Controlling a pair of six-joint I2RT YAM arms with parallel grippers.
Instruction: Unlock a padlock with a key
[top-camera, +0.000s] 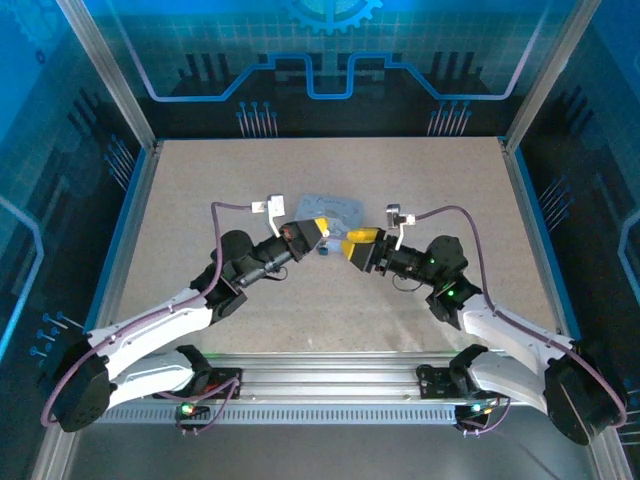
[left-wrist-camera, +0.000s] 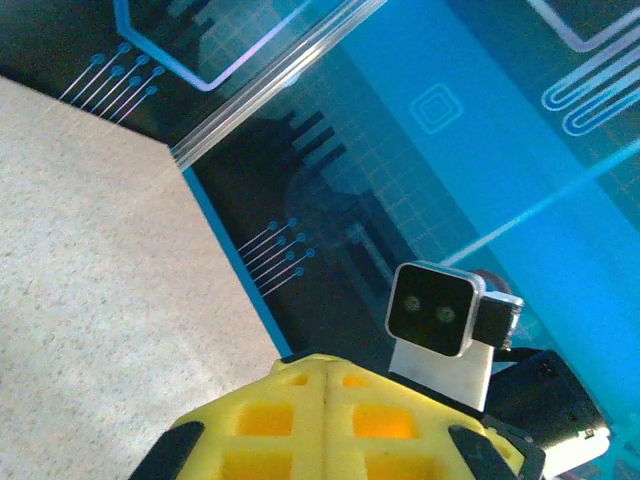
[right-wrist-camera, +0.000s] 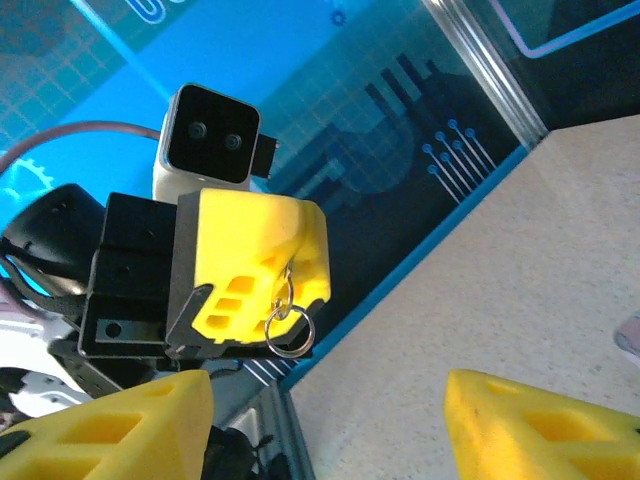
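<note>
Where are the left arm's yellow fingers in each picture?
Top external: the left gripper sits just left of centre.
Left wrist: left gripper at the bottom middle.
Right wrist: left gripper left of centre, key ring dangling.
Shared landmark: the speckled table.

No word, number or brand name can be read anywhere. The only signs are printed graphics. A half gear emblem (top-camera: 333, 12) stands at the top of the back wall (top-camera: 450, 40). Blue circuit-like lines (top-camera: 255, 118) ending in small dots run along its lower part. A rounded square symbol (left-wrist-camera: 437, 108) stands on a blue wall panel (left-wrist-camera: 520, 60). The print on the pale blue tin (top-camera: 335, 208) is too small to read.
</note>
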